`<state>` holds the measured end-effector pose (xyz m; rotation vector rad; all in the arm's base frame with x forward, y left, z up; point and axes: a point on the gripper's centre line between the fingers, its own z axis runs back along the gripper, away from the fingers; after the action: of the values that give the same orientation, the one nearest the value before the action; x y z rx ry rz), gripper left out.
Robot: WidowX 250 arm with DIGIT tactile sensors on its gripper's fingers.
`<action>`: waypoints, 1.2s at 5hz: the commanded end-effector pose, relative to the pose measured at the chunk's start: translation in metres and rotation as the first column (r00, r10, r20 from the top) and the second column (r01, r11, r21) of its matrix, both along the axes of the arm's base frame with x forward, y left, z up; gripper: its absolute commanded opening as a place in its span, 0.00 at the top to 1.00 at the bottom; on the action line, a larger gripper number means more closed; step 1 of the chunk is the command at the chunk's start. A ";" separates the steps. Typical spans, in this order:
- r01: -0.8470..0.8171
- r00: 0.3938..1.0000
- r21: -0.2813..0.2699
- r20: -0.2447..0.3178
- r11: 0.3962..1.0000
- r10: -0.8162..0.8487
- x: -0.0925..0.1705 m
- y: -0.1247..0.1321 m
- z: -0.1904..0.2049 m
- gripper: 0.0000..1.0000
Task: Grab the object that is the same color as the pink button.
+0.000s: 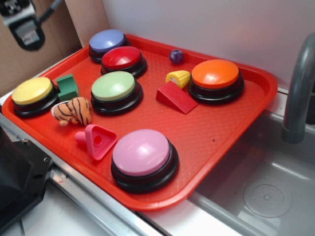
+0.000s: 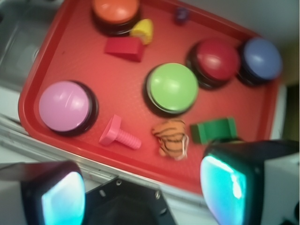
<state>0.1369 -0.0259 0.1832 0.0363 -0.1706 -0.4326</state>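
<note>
We see a red tray [image 1: 236, 142] set beside a grey sink [image 1: 266, 196]. Starting at the left of the exterior view, a yellow button [image 1: 32, 92] sits near the tray's left corner, with a green block [image 1: 67, 86] just beside it and a small striped tiger toy [image 1: 72, 111] in front of them. Next comes the hot-pink triangle block [image 1: 98, 141], standing on one edge near the tray's front edge with its hole facing sideways and its short peg pointing left; it rests just beside the pink button [image 1: 142, 153], which stands at the front rim. Behind these we find the green button [image 1: 114, 87], the red button [image 1: 121, 58] and the lilac-blue button [image 1: 107, 41], the last two touching. Further right lie a red wedge [image 1: 175, 97], a yellow piece [image 1: 179, 77], a small purple ball [image 1: 176, 56] and the orange button [image 1: 215, 75].

In the wrist view the gripper [image 2: 140, 187] hangs above the tray's edge, well apart from the pink block, its two fingers [image 2: 225, 183] spread wide and holding nothing.
</note>
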 end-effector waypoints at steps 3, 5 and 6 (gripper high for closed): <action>0.539 0.842 -0.081 0.067 0.839 -0.535 0.024 -0.005 -0.098 0.00; 0.720 0.692 -0.045 0.118 0.693 -0.712 0.021 -0.011 -0.125 0.00; 0.776 0.627 -0.054 0.178 0.629 -0.759 0.019 -0.013 -0.135 0.00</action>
<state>0.1535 -0.0376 0.0440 -0.1581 -0.3334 -1.2965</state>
